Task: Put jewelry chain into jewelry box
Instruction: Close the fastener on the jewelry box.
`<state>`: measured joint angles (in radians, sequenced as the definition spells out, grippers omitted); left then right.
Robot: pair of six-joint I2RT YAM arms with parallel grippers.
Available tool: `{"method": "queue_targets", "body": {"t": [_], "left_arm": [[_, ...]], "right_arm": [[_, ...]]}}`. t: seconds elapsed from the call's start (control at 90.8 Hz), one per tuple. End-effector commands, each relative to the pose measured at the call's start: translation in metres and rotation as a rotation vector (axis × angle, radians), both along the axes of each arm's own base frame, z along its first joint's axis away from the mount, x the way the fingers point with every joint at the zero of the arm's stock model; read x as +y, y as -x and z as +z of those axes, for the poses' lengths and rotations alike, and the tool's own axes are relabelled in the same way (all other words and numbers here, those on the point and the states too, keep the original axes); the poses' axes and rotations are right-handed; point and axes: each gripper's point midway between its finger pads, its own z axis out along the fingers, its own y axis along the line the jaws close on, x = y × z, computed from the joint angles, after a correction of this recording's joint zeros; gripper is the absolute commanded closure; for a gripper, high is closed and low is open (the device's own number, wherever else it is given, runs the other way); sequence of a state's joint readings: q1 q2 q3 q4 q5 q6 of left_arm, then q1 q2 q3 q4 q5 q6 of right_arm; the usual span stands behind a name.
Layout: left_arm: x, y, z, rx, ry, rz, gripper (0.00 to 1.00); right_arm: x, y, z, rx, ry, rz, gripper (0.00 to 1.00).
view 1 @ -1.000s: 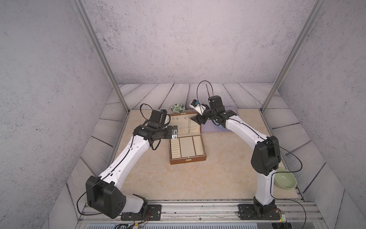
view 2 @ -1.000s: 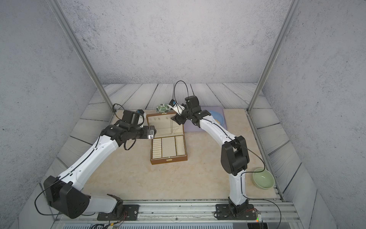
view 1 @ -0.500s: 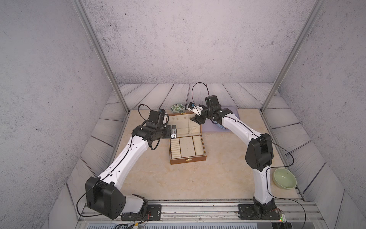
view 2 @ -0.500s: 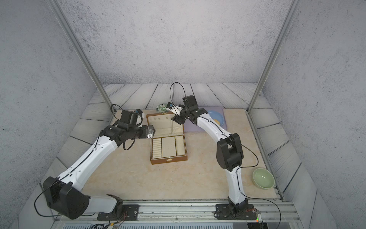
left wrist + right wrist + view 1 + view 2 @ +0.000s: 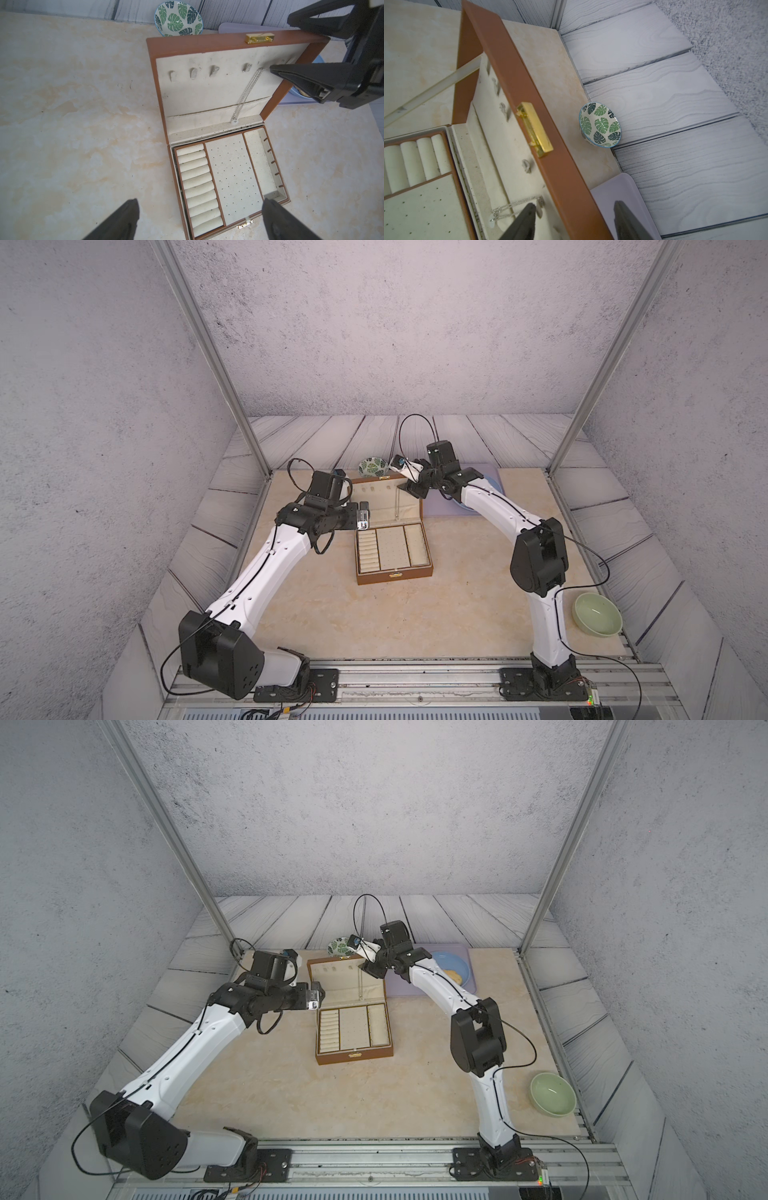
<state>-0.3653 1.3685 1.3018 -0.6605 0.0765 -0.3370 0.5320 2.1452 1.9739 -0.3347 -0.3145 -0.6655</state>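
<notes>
Shifted left, my right fingers point(image 5: 301, 83) straddle the jewelry box point(image 5: 207, 42) lid half-open, left fingers point(image 5: 124, 220) wide, empty; jewelry chain point(image 5: 246, 94) looks limp, light, best pinched near its top.

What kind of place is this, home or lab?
Probably a lab robot cell: left arm and right arm bolted to an aluminium rail, grey backdrop panels on metal posts, and a staged jewelry box.
</notes>
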Motion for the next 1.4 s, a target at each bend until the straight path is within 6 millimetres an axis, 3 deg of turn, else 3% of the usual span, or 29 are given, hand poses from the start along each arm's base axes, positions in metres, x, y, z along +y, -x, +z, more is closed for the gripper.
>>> {"method": "queue_targets", "body": {"t": [0.0, 0.473, 0.881, 1.013, 1.189, 1.387], "left_arm": [[0.003, -0.002, 0.002, -0.009, 0.003, -0.002, 0.02], [0.003, -0.003, 0.0, -0.001, 0.009, -0.002, 0.02], [0.005, -0.003, 0.001, -0.006, 0.009, 0.001, 0.02], [0.006, -0.003, 0.001, -0.008, 0.012, 0.004, 0.02], [0.007, -0.004, 0.003, -0.009, 0.016, 0.019, 0.02], [0.012, -0.009, 0.011, -0.026, 0.026, 0.077, 0.02]], "right_arm": [[0.002, 0.0, -0.028, 0.044, 0.051, -0.001, 0.38], [0.009, -0.003, -0.039, -0.019, 0.096, -0.022, 0.44], [0.015, -0.001, -0.045, -0.048, 0.118, -0.035, 0.58], [0.014, 0.0, -0.033, -0.071, 0.097, -0.055, 0.58], [0.007, 0.002, 0.001, -0.11, 0.025, -0.118, 0.53], [-0.01, 0.017, 0.03, -0.127, -0.066, -0.198, 0.49]]}}
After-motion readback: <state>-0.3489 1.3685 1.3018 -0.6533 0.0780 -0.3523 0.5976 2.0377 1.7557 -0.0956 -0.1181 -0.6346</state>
